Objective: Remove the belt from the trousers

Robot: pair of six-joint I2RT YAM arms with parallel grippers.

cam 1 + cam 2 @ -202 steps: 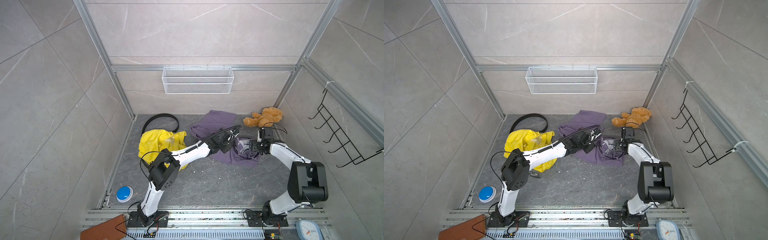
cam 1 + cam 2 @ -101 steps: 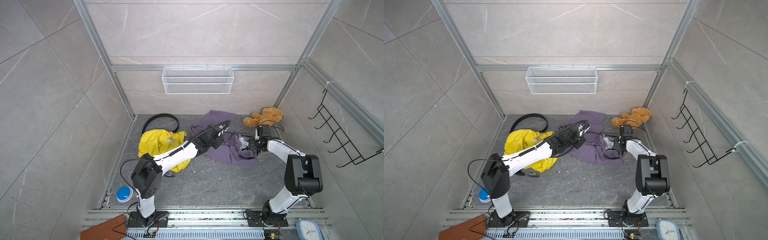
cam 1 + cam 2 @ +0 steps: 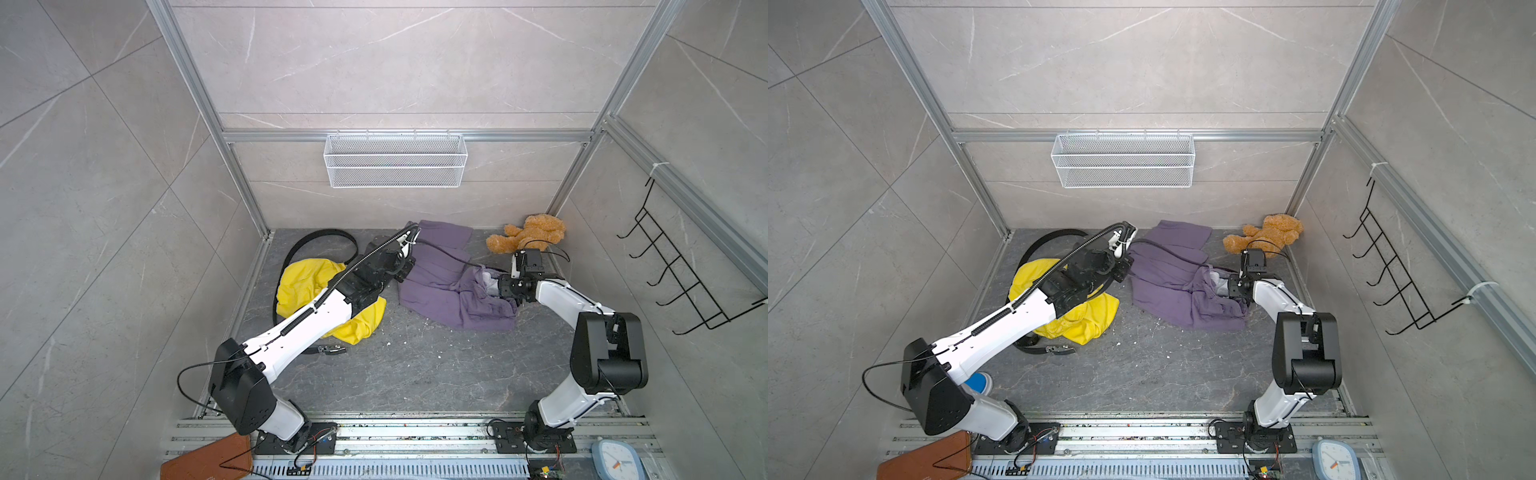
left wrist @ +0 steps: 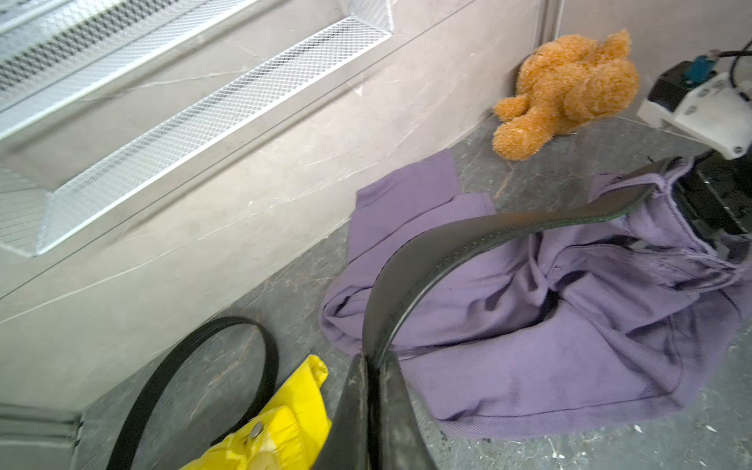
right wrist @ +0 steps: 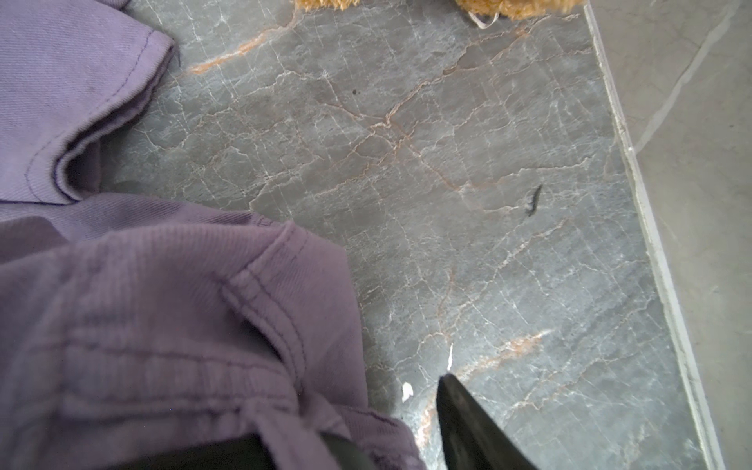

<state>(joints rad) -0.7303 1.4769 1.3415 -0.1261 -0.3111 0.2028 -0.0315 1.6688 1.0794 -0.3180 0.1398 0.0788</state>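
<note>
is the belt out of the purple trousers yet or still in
Partly in: the left gripper pinches the belt, whose far end is threaded through the waistband of the trousers.

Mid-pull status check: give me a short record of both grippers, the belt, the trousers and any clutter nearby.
left gripper: shut on the belt, strap clamped between its fingers
belt: black, arcs from the left gripper to the trousers; far end passes under a waistband loop
right gripper: at the waistband, fabric between its fingers; grip unclear
trousers: purple, crumpled
clutter: second belt looping by a yellow garment; teddy bear in the back corner
</note>
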